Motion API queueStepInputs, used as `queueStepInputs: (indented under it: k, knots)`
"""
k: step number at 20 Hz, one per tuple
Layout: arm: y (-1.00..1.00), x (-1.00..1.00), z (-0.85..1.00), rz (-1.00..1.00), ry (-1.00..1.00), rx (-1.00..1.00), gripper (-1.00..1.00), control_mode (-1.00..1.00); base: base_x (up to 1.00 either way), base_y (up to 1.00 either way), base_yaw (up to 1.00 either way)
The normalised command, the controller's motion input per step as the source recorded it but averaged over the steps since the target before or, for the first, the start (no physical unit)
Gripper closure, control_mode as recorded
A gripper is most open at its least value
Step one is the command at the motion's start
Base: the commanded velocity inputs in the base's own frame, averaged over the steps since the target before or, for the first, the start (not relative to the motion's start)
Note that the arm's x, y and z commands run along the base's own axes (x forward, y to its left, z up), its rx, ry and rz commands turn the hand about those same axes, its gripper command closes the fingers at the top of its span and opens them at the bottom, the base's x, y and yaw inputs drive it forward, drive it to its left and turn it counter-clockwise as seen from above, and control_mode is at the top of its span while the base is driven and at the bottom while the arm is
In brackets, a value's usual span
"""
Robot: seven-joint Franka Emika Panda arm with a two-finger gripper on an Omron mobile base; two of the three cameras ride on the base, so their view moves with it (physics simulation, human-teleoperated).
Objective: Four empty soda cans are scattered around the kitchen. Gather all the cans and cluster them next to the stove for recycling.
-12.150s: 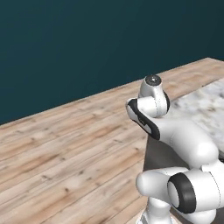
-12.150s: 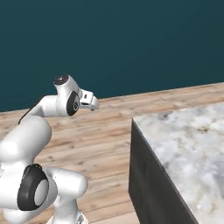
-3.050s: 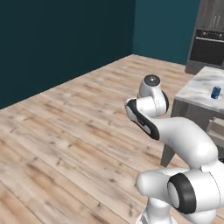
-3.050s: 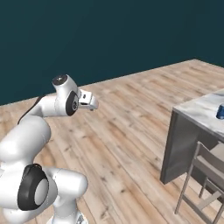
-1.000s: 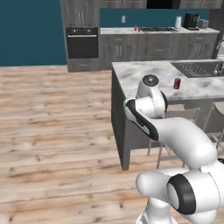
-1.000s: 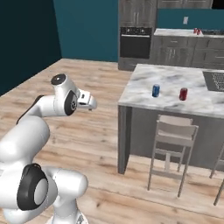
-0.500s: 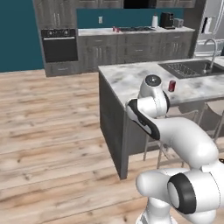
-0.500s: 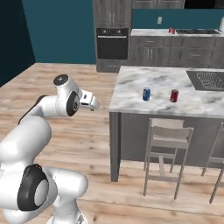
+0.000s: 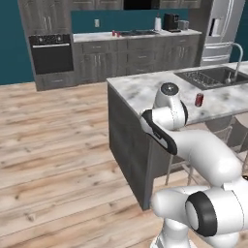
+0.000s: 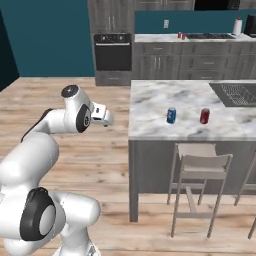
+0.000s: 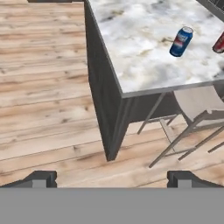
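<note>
Left base view: a red soda can point(image 9: 198, 100) is standing upright on the marble island point(image 9: 145, 87), near the sink point(image 9: 213, 77).

Right base view: a blue soda can point(image 10: 171, 115) is standing upright beside it; the stove point(image 10: 210, 36) is lying on the far counter.

Hand view: the gripper point(image 11: 112, 178) is hanging fully spread, holding nothing; the blue can's red-white logo is showing, unreadable.

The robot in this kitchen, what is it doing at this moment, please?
The robot holds nothing. Its gripper is open and hangs over the wooden floor, short of the marble island. A blue can and a red can stand upright and apart on the island. More small red cans stand on the far counter beside the stove.
</note>
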Motion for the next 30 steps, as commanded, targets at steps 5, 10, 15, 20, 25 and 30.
queueStepInputs:
  k: [5, 10, 15, 20, 25, 30]
  knots:
    - [0.0, 0.0, 0.0, 0.0, 0.0, 0.0, -1.0, 1.0, 0.53, 0.55, -0.26]
    - [0.0, 0.0, 0.0, 0.0, 0.0, 0.0, -1.0, 1.0, 0.55, 0.46, -0.3]
    - [0.0, 0.0, 0.0, 0.0, 0.0, 0.0, -1.0, 1.0, 0.49, 0.39, -0.34]
    - [0.0, 0.0, 0.0, 0.0, 0.0, 0.0, -1.0, 1.0, 0.44, 0.41, -0.34]
    - [0.0, 0.0, 0.0, 0.0, 0.0, 0.0, -1.0, 1.0, 0.29, 0.52, -0.29]
    - [0.0, 0.0, 0.0, 0.0, 0.0, 0.0, -1.0, 1.0, 0.26, 0.52, -0.29]
